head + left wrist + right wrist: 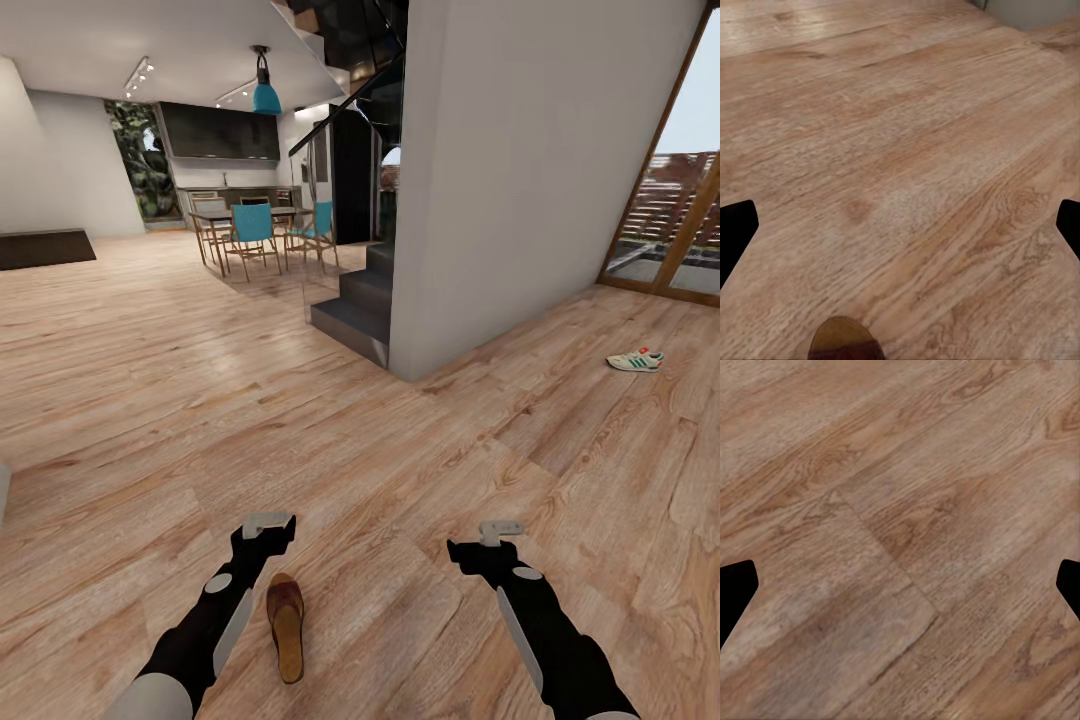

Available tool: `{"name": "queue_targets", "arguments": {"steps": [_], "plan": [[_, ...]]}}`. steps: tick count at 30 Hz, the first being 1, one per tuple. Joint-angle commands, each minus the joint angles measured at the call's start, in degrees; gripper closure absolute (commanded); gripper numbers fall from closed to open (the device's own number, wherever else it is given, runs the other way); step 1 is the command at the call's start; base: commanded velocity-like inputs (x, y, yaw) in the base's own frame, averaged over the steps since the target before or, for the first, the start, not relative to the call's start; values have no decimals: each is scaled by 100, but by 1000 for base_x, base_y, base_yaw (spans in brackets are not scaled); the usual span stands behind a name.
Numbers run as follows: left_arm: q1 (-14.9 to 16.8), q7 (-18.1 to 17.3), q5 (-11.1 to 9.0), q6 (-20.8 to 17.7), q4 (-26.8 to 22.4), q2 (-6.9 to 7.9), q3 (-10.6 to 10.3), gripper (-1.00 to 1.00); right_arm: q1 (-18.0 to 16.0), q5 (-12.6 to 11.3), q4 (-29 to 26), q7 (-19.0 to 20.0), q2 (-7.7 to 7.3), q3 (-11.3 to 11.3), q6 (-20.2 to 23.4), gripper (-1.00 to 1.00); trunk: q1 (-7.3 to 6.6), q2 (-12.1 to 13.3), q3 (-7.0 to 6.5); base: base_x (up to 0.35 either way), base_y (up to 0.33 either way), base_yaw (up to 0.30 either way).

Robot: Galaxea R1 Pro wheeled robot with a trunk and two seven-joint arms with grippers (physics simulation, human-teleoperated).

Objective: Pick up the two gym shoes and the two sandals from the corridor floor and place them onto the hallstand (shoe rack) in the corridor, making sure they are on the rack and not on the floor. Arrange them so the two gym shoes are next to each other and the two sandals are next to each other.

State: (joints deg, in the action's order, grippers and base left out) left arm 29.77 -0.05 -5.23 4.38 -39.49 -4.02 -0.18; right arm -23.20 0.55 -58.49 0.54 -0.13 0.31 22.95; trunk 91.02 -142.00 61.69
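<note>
Shoes on rack: none seen; one sandal (286,626) and one gym shoe (635,360) lie on the floor (400,480), left gripper (266,522) and right gripper (500,530) spread empty.

Floor (300,400): wood-grain planks, warm brown w/ knots, satin sheen, smooth. Sandal (286,625): leather look, dark brown strap, tan footbed w/ slight gloss. Gym shoe (635,361), near the floor's right edge: cream-white, matt, cloth or leather can't tell. Wall (520,170): pale, matt, smooth. Stairs (355,300): dark grey, matt; glass panel beside. Door frame (655,180): wood. Arms: black plastic-like w/ grey parts.
</note>
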Motion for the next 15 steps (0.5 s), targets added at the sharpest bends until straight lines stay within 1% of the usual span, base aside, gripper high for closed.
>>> {"name": "queue_targets", "arguments": {"steps": [1,4,9,11,15], "plan": [[1,-2,-59,20,3,-1,1,-100,-1,6,-10,7,-3,3,32,-100,-1,-2,5,112,0,0],[1,-2,-64,25,3,-2,7,-100,-1,6,-13,7,-4,4,33,-100,-1,-2,5,237,0,0],[-4,-3,-64,28,4,-2,4,-100,-1,6,-13,8,-4,-2,34,-100,-1,-2,7,316,0,21],[-6,-4,-61,28,3,-4,2,-100,-1,6,-13,8,-4,-7,34,-100,-1,-2,12,334,0,131],[-6,-4,-58,28,3,-7,1,-100,-1,6,-13,8,-3,-12,34,-100,-1,-2,28,253,0,216]]}}
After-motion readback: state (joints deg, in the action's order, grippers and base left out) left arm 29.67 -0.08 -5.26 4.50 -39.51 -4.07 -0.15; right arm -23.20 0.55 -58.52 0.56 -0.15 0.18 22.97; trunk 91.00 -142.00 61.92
